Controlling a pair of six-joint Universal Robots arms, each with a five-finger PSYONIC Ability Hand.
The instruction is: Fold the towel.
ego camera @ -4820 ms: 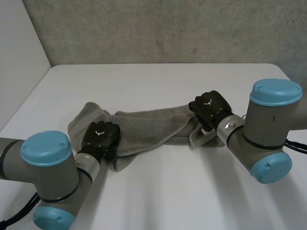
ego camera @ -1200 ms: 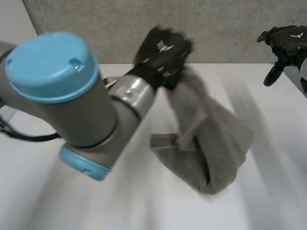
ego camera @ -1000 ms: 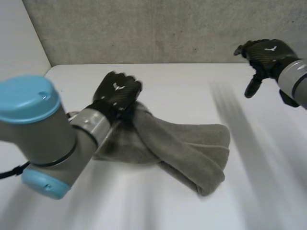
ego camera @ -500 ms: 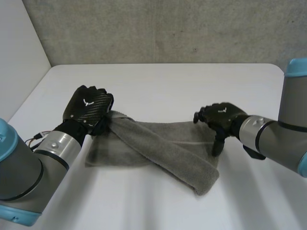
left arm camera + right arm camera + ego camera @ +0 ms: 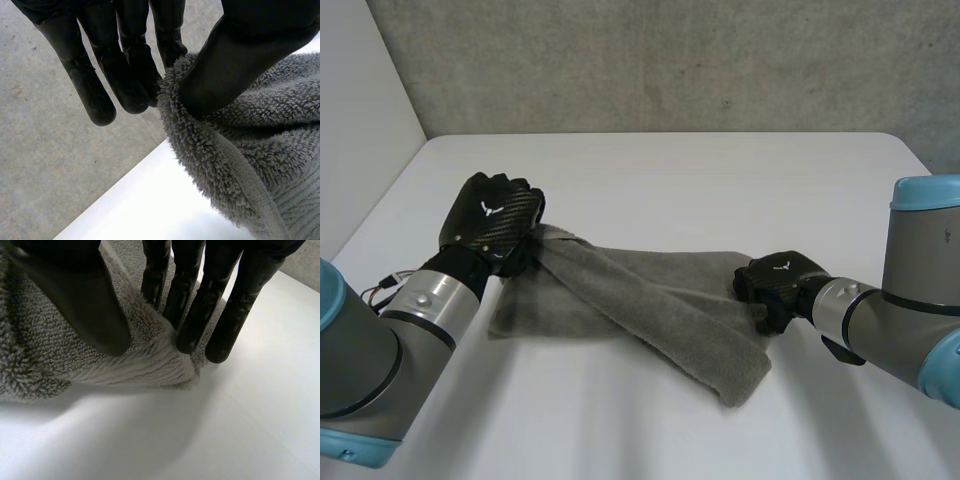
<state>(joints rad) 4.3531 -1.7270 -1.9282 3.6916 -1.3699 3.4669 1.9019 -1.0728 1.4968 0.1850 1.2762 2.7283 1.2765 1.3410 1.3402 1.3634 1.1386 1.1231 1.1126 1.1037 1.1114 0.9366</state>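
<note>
The grey towel lies across the middle of the white table, with a thick folded band running from its left end down to its near right corner. My left hand is at the left end, slightly lifted. In the left wrist view its thumb pinches the towel's edge against the fingers. My right hand sits at the towel's right edge. In the right wrist view a raised ridge of towel is caught between the thumb and the fingers.
A grey concrete wall stands behind the table's far edge, with a pale wall at the left. Bare table stretches beyond the towel and along the near edge.
My left arm has swung the towel's end across to the left and holds it raised. My right hand has come down from the far right and its fingers have closed at the towel's right edge.
</note>
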